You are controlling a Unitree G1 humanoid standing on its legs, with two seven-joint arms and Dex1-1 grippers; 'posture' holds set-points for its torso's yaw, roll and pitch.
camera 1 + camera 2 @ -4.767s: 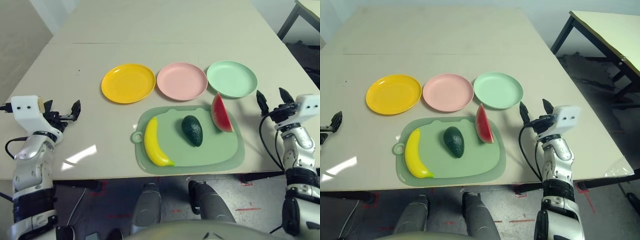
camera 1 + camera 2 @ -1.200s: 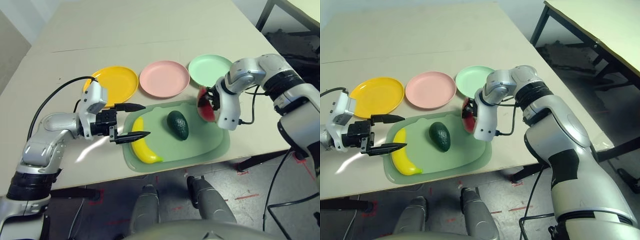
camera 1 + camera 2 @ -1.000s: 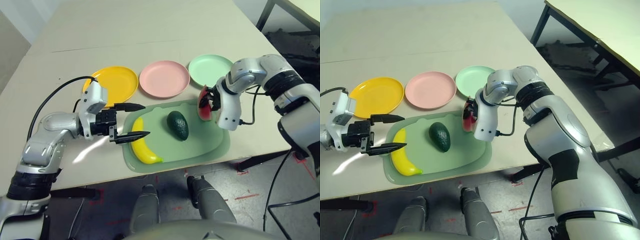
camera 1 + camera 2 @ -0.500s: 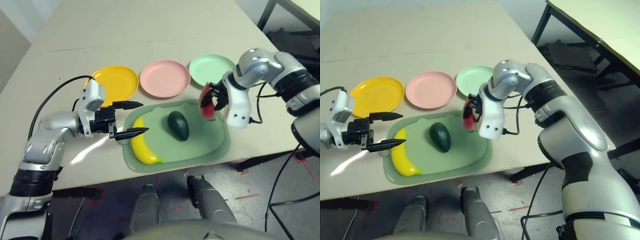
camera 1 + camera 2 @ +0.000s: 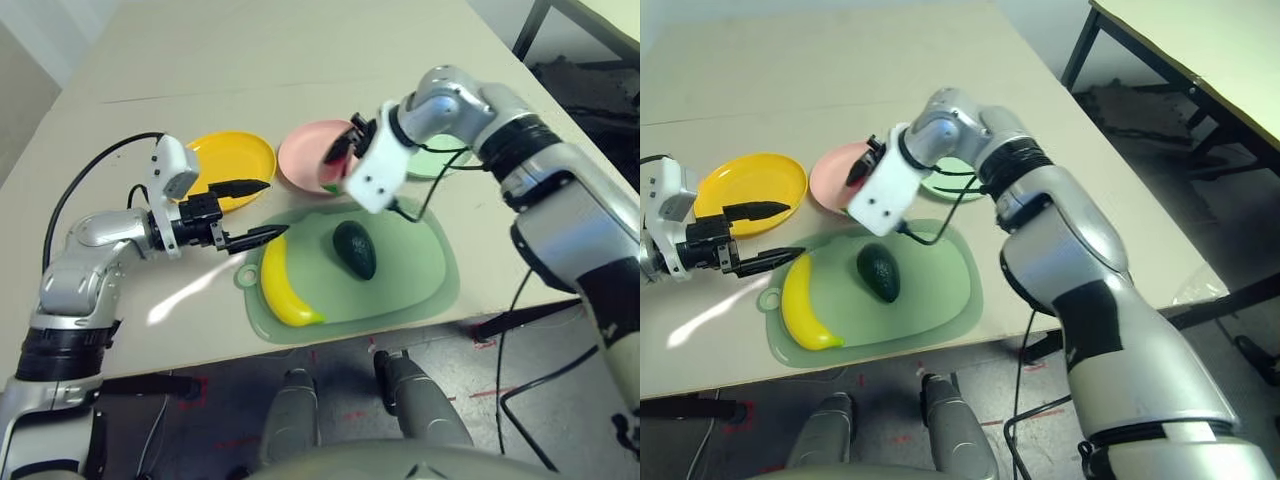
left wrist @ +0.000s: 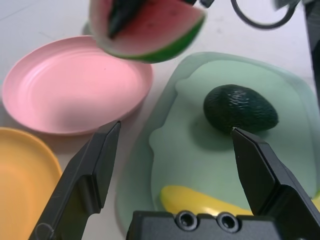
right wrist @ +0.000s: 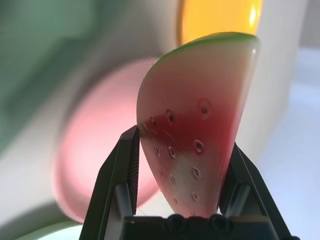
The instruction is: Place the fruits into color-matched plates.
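My right gripper [image 5: 340, 160] is shut on the red watermelon wedge [image 7: 192, 145] and holds it in the air over the pink plate [image 5: 300, 150]. The yellow banana [image 5: 280, 290] and the dark green avocado [image 5: 353, 248] lie on the pale green mat [image 5: 425, 275]. My left gripper [image 5: 277, 207] stands open and empty near the mat's left end, just above the banana's far tip and beside the yellow plate [image 5: 235, 160]. The mint green plate [image 5: 443, 160] is mostly hidden behind my right forearm.
The three plates sit in a row behind the mat. My right arm reaches across the mat's far right corner, its cable looping over it. Bare table stretches beyond the plates. A dark-legged second table stands off to the right.
My right gripper has carried the watermelon wedge from the mat's right end leftward and back to above the pink plate. My left gripper has come in from the table's left side to the mat's left end.
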